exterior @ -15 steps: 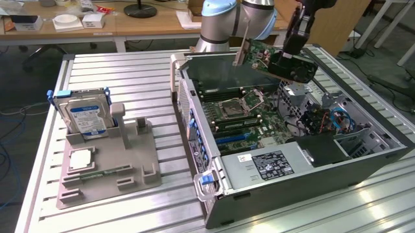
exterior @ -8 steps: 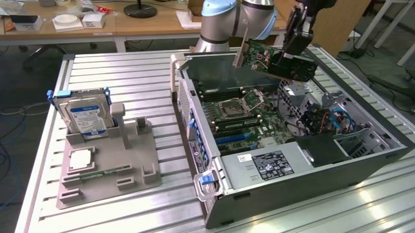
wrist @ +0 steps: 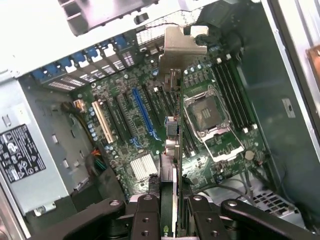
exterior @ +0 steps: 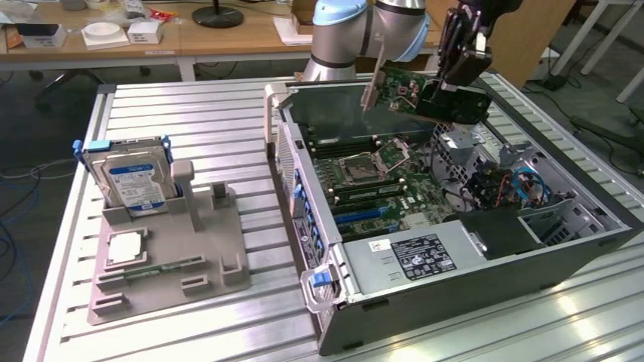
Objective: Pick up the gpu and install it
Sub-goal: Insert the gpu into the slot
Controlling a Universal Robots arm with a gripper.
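The gpu (exterior: 400,84) is a green circuit card with a silver bracket (exterior: 375,81) at one end. It hangs on edge in the air above the back part of the open computer case (exterior: 302,173), and my gripper (exterior: 440,96) is shut on it. In the wrist view the gpu (wrist: 172,165) appears edge-on between my black fingers (wrist: 145,220), with its bracket (wrist: 181,47) at the far end. Under it lies the motherboard (wrist: 125,150) with a long blue slot (wrist: 143,115) and an empty processor socket (wrist: 207,117). The card is well clear of the board.
A grey fixture (exterior: 191,264) on the slatted table holds a hard drive (exterior: 131,181) upright and a square processor chip (exterior: 126,247). Inside the case are a labelled power supply (exterior: 427,256) and blue cables (exterior: 529,188). Desks stand behind.
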